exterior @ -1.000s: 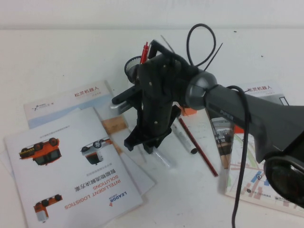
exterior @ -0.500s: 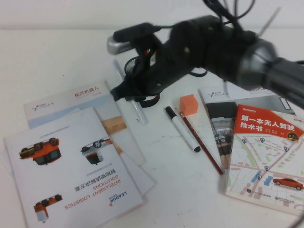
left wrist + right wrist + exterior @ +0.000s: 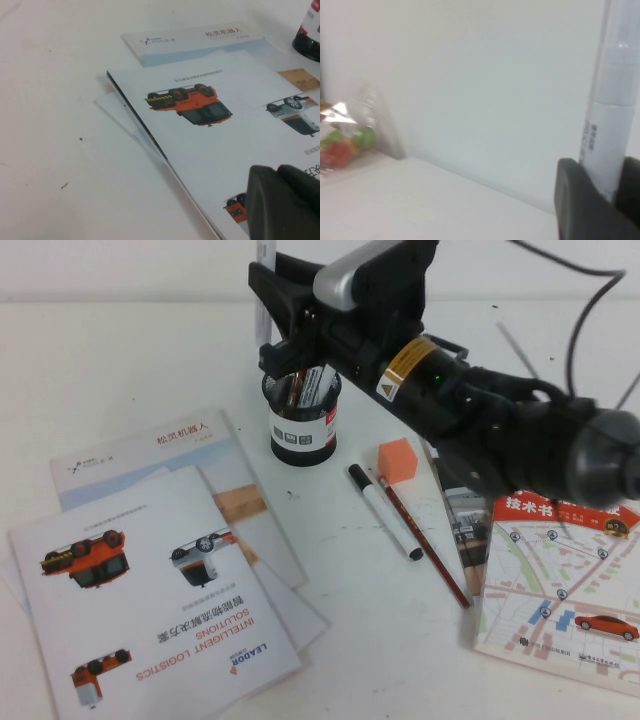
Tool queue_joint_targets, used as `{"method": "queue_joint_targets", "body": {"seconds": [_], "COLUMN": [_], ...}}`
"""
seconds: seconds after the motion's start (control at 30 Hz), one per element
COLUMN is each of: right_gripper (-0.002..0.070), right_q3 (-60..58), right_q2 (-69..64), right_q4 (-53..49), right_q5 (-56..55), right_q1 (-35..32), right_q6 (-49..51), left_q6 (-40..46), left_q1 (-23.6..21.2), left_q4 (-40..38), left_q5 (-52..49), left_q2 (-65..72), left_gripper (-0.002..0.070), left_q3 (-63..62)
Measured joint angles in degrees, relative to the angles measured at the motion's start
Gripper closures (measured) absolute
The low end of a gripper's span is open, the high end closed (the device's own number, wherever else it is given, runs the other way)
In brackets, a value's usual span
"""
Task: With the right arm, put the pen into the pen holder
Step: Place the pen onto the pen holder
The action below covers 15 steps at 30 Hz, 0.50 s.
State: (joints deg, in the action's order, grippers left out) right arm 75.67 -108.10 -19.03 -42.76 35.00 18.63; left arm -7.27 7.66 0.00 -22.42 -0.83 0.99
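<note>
My right gripper (image 3: 281, 324) hangs just above the pen holder (image 3: 303, 426), a black mesh cup with a white label band. It is shut on the pen (image 3: 265, 275), which stands nearly upright over the cup's far-left rim. In the right wrist view the thick white barrel (image 3: 610, 95) rises from between the two black fingers of the gripper (image 3: 609, 192). The pen's lower end is hidden behind the gripper. The cup holds a red pen and others. My left gripper (image 3: 286, 202) rests low over a brochure, fingers together and empty.
A slim white pen with black ends (image 3: 385, 512) and a dark-red stick pen (image 3: 425, 545) lie right of the cup beside an orange cube (image 3: 398, 460). Brochures (image 3: 150, 580) lie at the left and a map booklet (image 3: 560, 580) at the right.
My right arm has lifted the pen off the table, swung it from lying tilted to nearly upright, and brought it over the pen holder. The cup now shows in full.
</note>
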Motion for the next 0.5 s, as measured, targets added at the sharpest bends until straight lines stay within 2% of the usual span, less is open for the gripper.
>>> {"method": "queue_joint_targets", "body": {"seconds": [0.13, 0.5], "right_gripper": [0.0559, 0.0554], "right_q3": [3.2, 8.3], "right_q2": [-6.2, -15.0], "right_q4": [3.0, 6.4], "right_q5": [-0.3, 0.2], "right_q1": [-1.2, -3.0], "right_q6": [-3.7, -5.7], "left_q6": [0.0, 0.0], "left_q1": [0.0, 0.0], "left_q4": [0.0, 0.0], "left_q5": [0.0, 0.0], "left_q2": [0.0, 0.0], "left_gripper": [0.0678, 0.0678], "left_q3": [0.0, 0.0]}}
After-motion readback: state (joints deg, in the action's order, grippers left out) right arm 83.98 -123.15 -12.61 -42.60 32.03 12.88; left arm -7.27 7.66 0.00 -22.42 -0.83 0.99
